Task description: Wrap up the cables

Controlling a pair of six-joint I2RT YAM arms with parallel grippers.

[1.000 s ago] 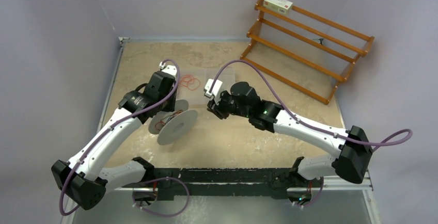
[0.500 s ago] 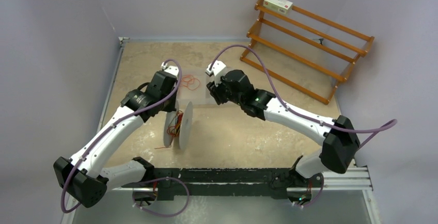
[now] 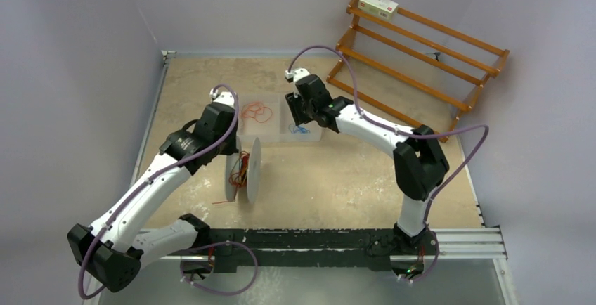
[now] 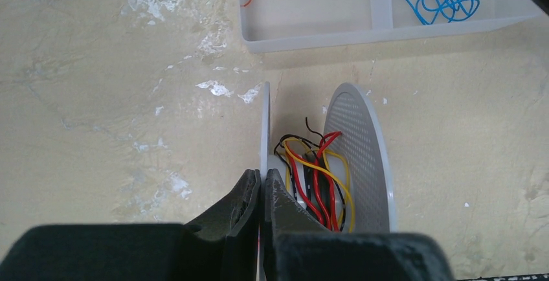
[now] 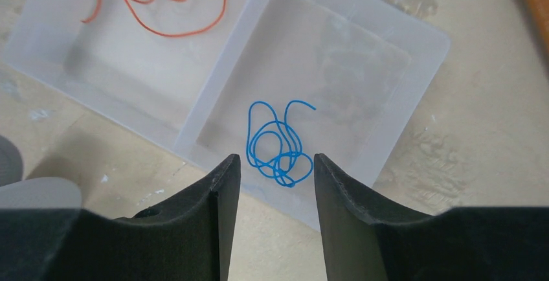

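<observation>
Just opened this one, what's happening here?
The left gripper is pinched shut on one flange of the spool, which stands on edge with red, yellow and black wire on it. The right gripper hangs open over the blue cable in the right compartment of the clear tray. An orange cable lies in the other.

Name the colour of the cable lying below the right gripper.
The cable is blue, clearest in the right wrist view.
</observation>
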